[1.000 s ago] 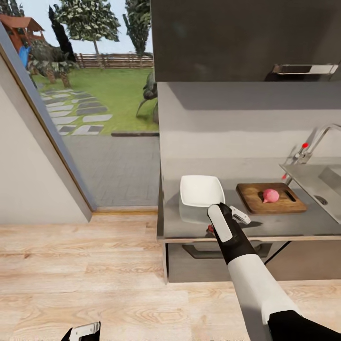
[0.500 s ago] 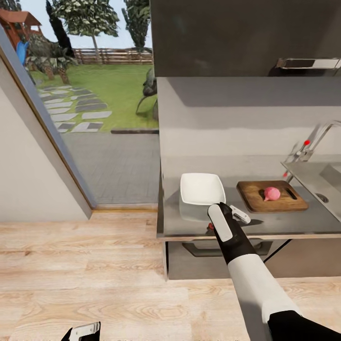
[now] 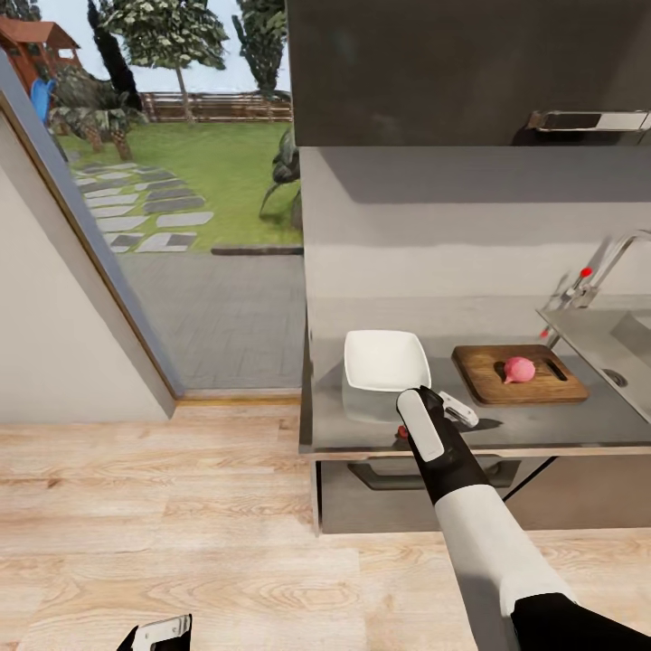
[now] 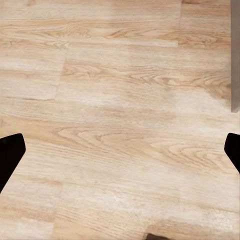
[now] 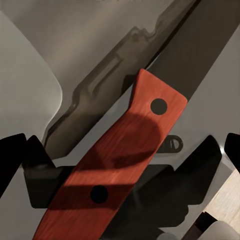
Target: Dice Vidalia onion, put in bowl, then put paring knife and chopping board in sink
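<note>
The pinkish Vidalia onion (image 3: 518,369) rests on the brown chopping board (image 3: 488,375), which lies on the grey countertop (image 3: 542,425) just left of the sink (image 3: 601,348). The white square bowl (image 3: 384,362) stands left of the board. In the right wrist view, the paring knife (image 5: 117,165) lies flat on the countertop, red-orange handle near, dark blade pointing away. My right gripper (image 5: 120,150) is open and hangs low over that handle, one finger on each side. In the head view a sliver of the knife (image 3: 401,434) shows beside my right wrist. My left gripper (image 4: 120,150) is open over the floor.
A curved tap (image 3: 601,267) with a red knob rises behind the sink. Dark wall cabinets (image 3: 470,72) hang above the counter. Wooden floor (image 3: 181,542) lies in front, and a glass door (image 3: 208,208) opens on a garden to the left. The left gripper (image 3: 155,633) hangs low.
The head view shifted slightly a second ago, so the camera moved. Over the last half second nothing visibly moved; my right gripper stays over the knife.
</note>
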Tool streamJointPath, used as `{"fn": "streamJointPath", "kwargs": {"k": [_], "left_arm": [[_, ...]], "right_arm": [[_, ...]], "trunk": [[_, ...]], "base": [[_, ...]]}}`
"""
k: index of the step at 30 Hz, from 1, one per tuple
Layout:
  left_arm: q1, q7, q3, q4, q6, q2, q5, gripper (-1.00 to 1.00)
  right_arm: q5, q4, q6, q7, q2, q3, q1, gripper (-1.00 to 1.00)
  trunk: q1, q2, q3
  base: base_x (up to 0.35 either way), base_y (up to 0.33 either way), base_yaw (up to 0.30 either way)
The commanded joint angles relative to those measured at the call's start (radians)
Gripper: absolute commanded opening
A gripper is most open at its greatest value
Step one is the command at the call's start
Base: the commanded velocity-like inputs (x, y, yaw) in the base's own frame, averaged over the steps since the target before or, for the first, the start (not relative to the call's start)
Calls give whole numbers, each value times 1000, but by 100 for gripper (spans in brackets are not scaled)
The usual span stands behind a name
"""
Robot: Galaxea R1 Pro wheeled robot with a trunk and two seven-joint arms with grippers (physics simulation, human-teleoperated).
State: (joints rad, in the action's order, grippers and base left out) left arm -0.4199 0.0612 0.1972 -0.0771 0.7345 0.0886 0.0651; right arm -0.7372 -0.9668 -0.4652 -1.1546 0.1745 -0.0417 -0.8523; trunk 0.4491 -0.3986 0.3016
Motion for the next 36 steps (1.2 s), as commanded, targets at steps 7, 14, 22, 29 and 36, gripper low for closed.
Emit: {"fn": "streamJointPath", "kwargs": {"k": [7, 14, 22, 29, 36], "left_arm": [[-2, 7, 2, -4, 6, 0, 7, 100], [-2, 7, 2, -4, 6, 0, 7, 100], [-2, 6, 2, -4, 6, 0, 7, 100], [-2, 7, 2, -4, 6, 0, 8, 100], [-2, 7, 2, -4, 6, 0, 8, 100]], "right_arm": [[-1, 11, -12, -7, 0, 1, -1, 100], [-1, 11, -12, -7, 0, 2, -1, -100], [-1, 11, -12, -7, 0, 2, -1, -100], [-1, 11, -12, -7, 0, 2, -1, -100], [-1, 11, -12, -7, 0, 2, -1, -100]], "trunk": [[1, -1, 2], [1, -1, 2], [1, -1, 2], [1, -1, 2], [1, -1, 2]], "base": [[0, 0, 0], [0, 0, 0], [0, 0, 0], [0, 0, 0], [0, 0, 0]]}}
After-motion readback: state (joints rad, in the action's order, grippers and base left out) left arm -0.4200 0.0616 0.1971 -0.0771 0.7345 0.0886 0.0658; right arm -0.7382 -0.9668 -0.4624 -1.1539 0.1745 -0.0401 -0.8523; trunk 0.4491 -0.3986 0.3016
